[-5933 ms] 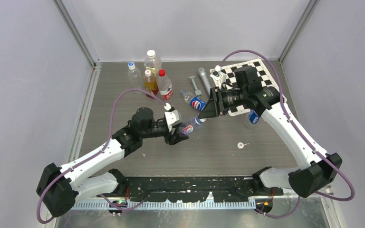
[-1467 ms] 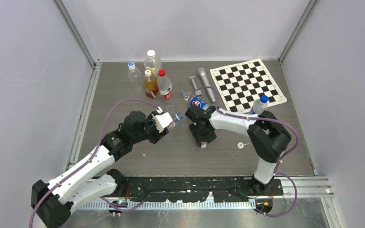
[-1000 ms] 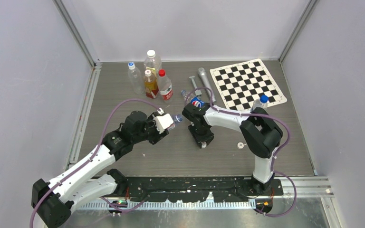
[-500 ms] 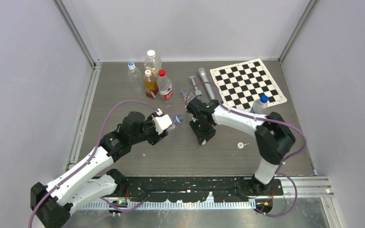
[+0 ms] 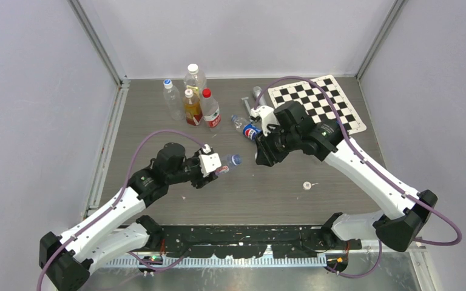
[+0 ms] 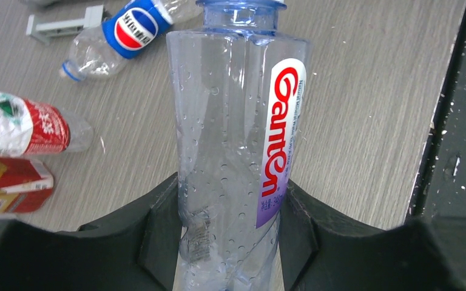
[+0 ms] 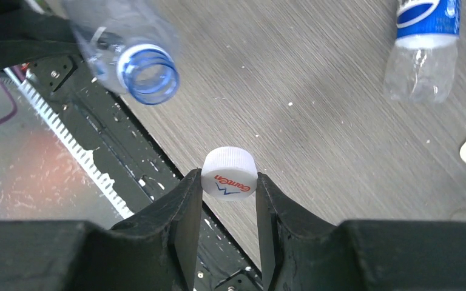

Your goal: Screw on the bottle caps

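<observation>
My left gripper (image 5: 214, 169) is shut on a clear Ganten bottle (image 5: 226, 163) and holds it tilted above the table, its open neck toward the right arm. In the left wrist view the bottle (image 6: 236, 121) sits tight between both fingers. My right gripper (image 5: 260, 157) is shut on a white cap (image 7: 229, 173), held off the table to the right of the bottle's open mouth (image 7: 150, 76) and apart from it. An uncapped Pepsi bottle (image 5: 247, 129) lies behind the grippers. Another white cap (image 5: 307, 186) lies on the table at the near right.
At the back left stand a clear bottle with a blue cap (image 5: 171, 98), a large white-capped bottle (image 5: 194, 76), an amber-liquid bottle (image 5: 190, 105) and a red-capped bottle (image 5: 210, 110). A checkerboard (image 5: 330, 97) lies at the back right, with a grey cylinder (image 5: 256, 92) beside it.
My right gripper has risen from the table with the white cap and swung back and to the right. My left gripper has moved the bottle slightly nearer and to the right.
</observation>
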### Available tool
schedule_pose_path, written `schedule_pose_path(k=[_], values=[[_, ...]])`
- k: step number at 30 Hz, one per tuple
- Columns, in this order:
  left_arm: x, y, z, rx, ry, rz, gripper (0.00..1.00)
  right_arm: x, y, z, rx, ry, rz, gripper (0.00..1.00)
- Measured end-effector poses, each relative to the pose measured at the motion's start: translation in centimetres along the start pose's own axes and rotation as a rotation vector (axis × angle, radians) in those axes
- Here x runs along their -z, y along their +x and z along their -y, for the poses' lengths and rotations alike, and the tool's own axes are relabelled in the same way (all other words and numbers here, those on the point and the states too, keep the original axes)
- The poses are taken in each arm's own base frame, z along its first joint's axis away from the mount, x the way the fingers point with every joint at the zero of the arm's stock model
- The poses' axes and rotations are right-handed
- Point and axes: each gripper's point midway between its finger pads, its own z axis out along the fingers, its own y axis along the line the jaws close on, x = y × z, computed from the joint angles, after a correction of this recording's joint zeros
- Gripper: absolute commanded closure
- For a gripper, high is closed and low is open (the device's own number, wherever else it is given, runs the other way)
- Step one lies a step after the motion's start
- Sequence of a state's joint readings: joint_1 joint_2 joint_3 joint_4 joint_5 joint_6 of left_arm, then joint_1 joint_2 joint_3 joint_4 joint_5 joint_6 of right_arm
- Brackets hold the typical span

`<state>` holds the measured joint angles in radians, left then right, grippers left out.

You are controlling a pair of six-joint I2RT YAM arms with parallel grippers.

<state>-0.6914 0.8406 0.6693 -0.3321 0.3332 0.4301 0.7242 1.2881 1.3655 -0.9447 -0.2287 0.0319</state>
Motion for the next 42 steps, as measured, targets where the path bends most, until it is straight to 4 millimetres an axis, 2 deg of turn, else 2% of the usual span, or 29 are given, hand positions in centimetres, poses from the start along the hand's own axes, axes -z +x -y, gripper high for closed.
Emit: schedule_pose_path(k=[3, 9, 16, 26, 42], values=[[-0.2, -0.4, 0.6, -0.026, 0.047, 0.012, 1.0, 0.9, -0.2, -0.8, 0.067, -0.05, 0.021, 0.93], [-0.6, -2.6, 1.1, -0.058, 0.129, 0.071, 1.0, 2.5, -0.6, -2.8, 0.153, -0.159, 0.067, 0.93], [-0.9, -4.0, 1.6, -0.076, 0.186, 0.114, 1.0, 3.2, -1.6, -4.3, 0.196, -0.238, 0.111, 0.93], [-1.0, -4.8, 2.2, -0.083, 0.223, 0.156, 1.0, 2.9, -2.1, -5.2, 0.208, -0.301, 0.118, 0.93], [-1.4, -4.4, 2.2, -0.026, 0.23, 0.135, 1.0, 2.6, -1.8, -6.0, 0.224, -0.365, 0.1, 0.93]])
